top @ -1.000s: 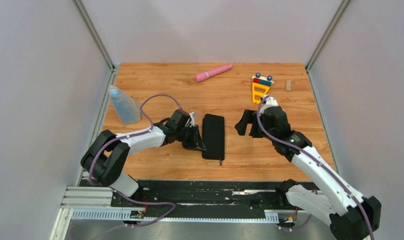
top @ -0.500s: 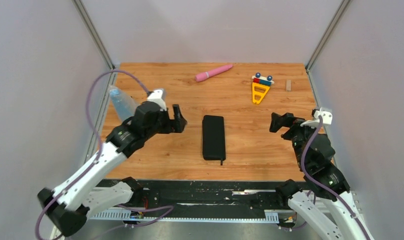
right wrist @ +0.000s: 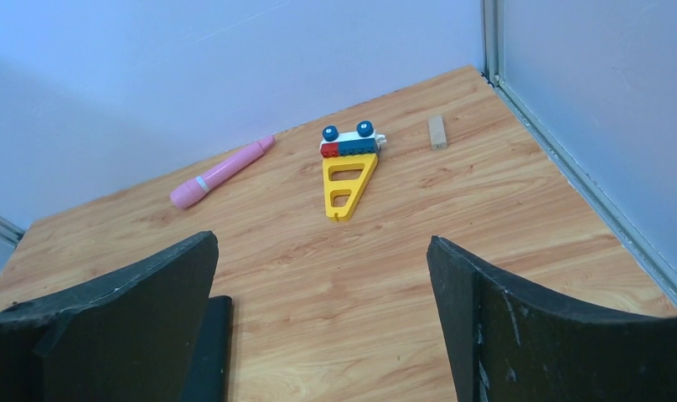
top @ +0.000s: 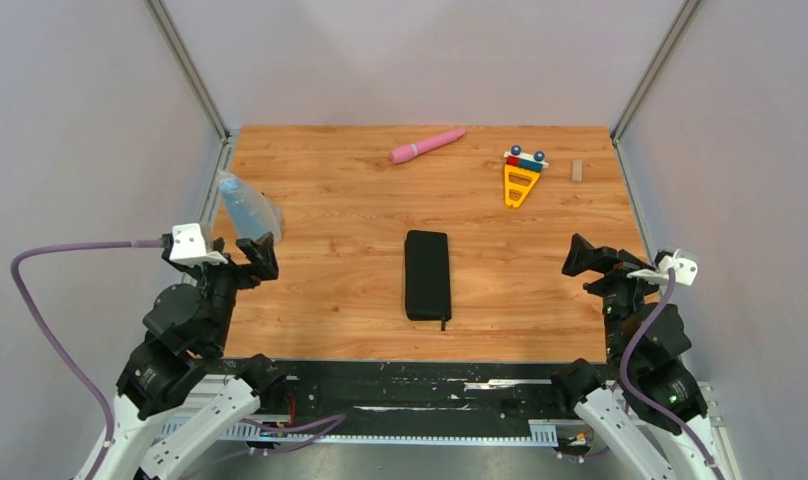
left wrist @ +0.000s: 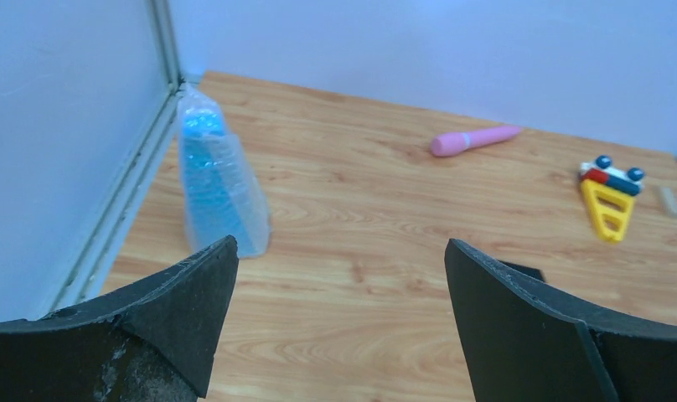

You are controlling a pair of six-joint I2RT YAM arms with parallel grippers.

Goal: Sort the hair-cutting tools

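No hair-cutting tools show in any view. A black rectangular zip case (top: 427, 274) lies shut at the middle of the wooden table; its edge also appears in the right wrist view (right wrist: 209, 352). My left gripper (top: 248, 252) is drawn back at the near left, well apart from the case. It stands open and empty (left wrist: 339, 251). My right gripper (top: 592, 258) is drawn back at the near right, open too, with only bare wood between its fingers (right wrist: 322, 243).
A pink wand (top: 427, 145) lies at the back centre. A yellow triangle toy with coloured bricks (top: 520, 175) and a small wooden block (top: 577, 171) sit at the back right. A clear blue-filled bottle (top: 248, 210) stands by the left wall, just beyond my left gripper.
Both arms have pulled back from the black case to the near corners. Both grippers have opened wider. The case has not moved.
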